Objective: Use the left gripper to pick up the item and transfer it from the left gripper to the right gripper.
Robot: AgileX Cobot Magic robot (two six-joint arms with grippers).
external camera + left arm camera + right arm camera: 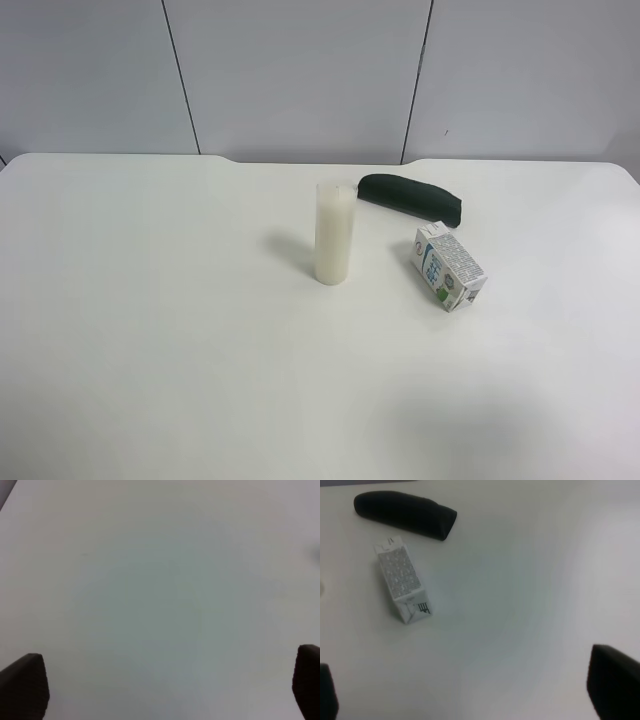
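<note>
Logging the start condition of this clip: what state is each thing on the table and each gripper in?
milk carton: lying on its side on the table, not held
white cylinder: standing upright, untouched
dark green case: lying flat behind the carton, apart from it
left gripper: open, over bare table, holding nothing
right gripper: open, empty, away from the carton

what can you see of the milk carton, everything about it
The milk carton is a small white box that looks like coated paperboard, printed in blue and green, with a grey text panel and a barcode. It lies on its side on the white table, angled, its folded top end towards the dark green case. Nothing touches it except the table; no tool is near.
</note>
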